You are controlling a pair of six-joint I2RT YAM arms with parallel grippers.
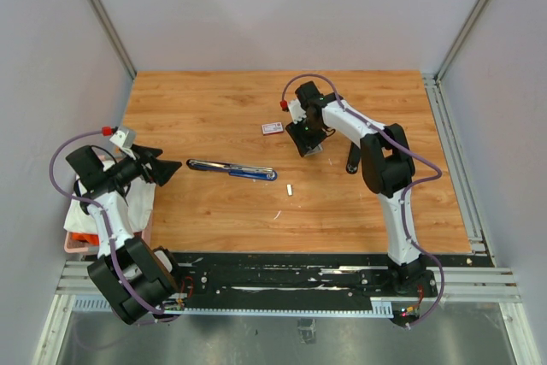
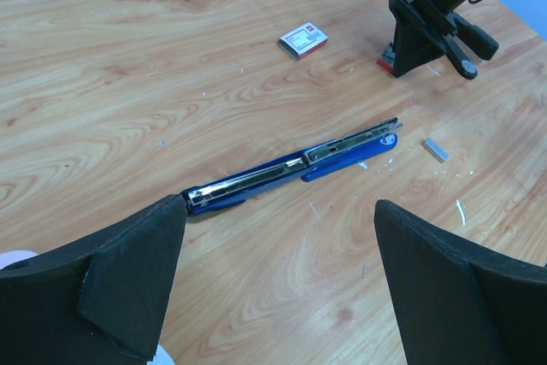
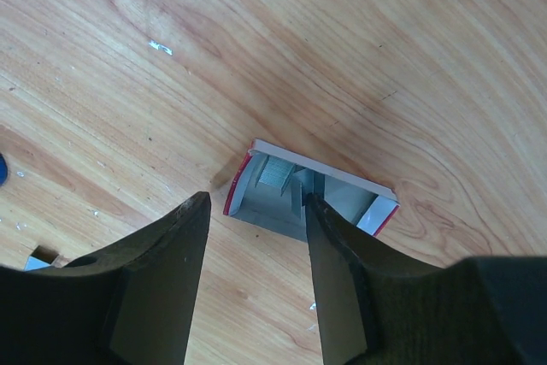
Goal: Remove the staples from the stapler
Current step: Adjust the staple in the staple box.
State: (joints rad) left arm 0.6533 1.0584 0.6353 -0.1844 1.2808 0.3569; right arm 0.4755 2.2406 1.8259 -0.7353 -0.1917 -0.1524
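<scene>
Right end effector (image 3: pixel 255 203) is seen half parted at the open box (image 3: pixel 273 198), with one finger at the box's mouth and the other outside its left wall. Whether the wall is pinched cannot be told. Left end effector (image 2: pixel 280 204) is released, jaws wide, and aimed at the stapler (image 1: pixel 231 168) from 9 o'clock without contact. The stapler is laid open flat at mid-desk with its rail exposed; whether any staples are left in the rail cannot be made out. One bar of staples (image 1: pixel 290 188) is found on the desk (image 1: pixel 214 100), just off the stapler's right tip at 4 o'clock.

The step in hand is judged to be the handling of the open staple box. The clearing of the rail would be done well if the stapler's left end were pinned by the left end effector, so that the body is not dragged, and any bar were drawn along the rail rather than pried upward. The right finger should be lifted straight out of the open box, lest the box be tipped.

A closed box (image 1: pixel 272 128) is set at 12 o'clock of the stapler's tip, off that path. Loose scraps (image 1: pixel 277 214) are scattered at 6 o'clock. A bin (image 1: pixel 75 244) stands past the desk's 9 o'clock edge.
</scene>
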